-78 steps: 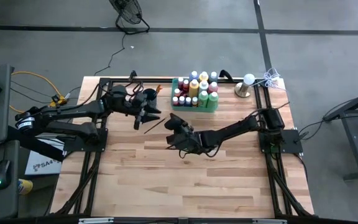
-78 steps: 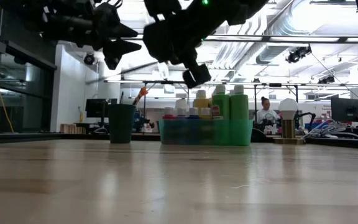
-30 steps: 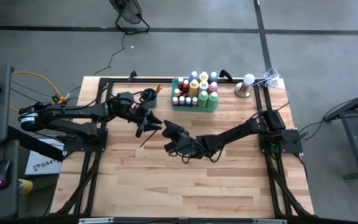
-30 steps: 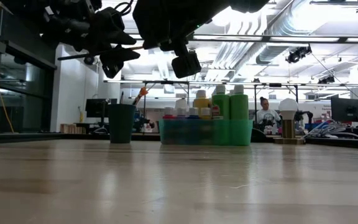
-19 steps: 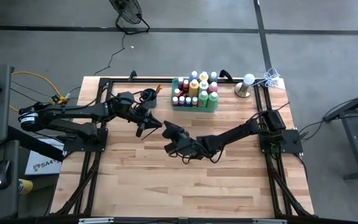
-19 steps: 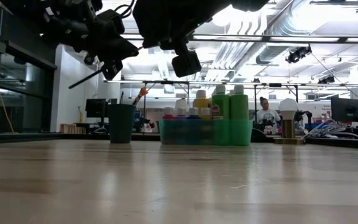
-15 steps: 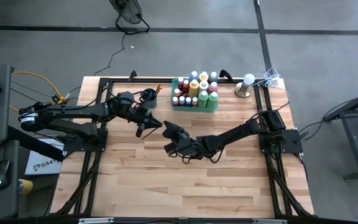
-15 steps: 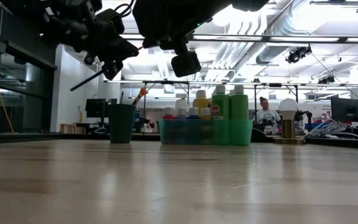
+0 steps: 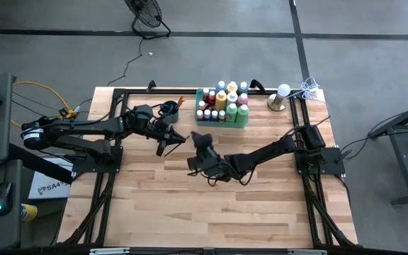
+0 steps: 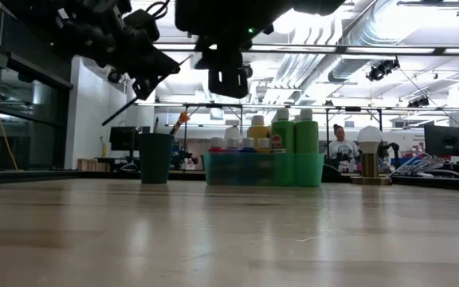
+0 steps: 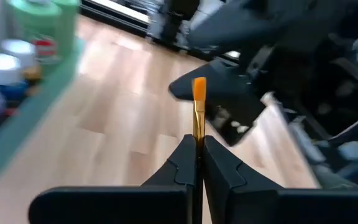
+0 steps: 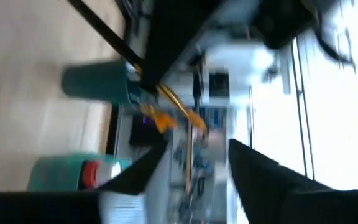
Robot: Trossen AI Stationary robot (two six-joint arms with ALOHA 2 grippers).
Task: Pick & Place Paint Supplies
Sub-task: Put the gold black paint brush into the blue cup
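Pincer of the left arm [image 9: 167, 137] is clamped on a thin paintbrush [image 11: 198, 111]: the left wrist view shows the two dark fingers [image 11: 182, 160] pressed together on the gold ferrule, with the orange bristle tip sticking out beyond them. In the low view the brush's dark handle [image 10: 122, 112] slants down from the pincer, well above the worktop [image 9: 261, 198]. In the high view this pincer hangs just at 6 o'clock of the dark round cup [image 9: 168, 109], which stands at 9 o'clock of the tray.

Right pincer [image 9: 201, 139] hovers just at 3 o'clock of the left one, near but apart from it, over bare wood. Its fingers [image 12: 267, 180] stand apart in the right wrist view with nothing between them, and that view looks past them at the brush and the cup.

Small paint bottles [image 9: 222, 99] stand packed upright in the translucent green tray [image 9: 234, 124] near the far edge of the worktop, at about 1 o'clock from both pincers; caps are pale, bodies green, yellow, red and others. In the low view two tall green bottles [image 10: 295, 135] and a yellow one rise above the tray wall.

A small lamp with a white globe [image 9: 281, 96] stands at 3 o'clock of the tray. A person [image 10: 341, 147] sits in the room beyond the worktop.
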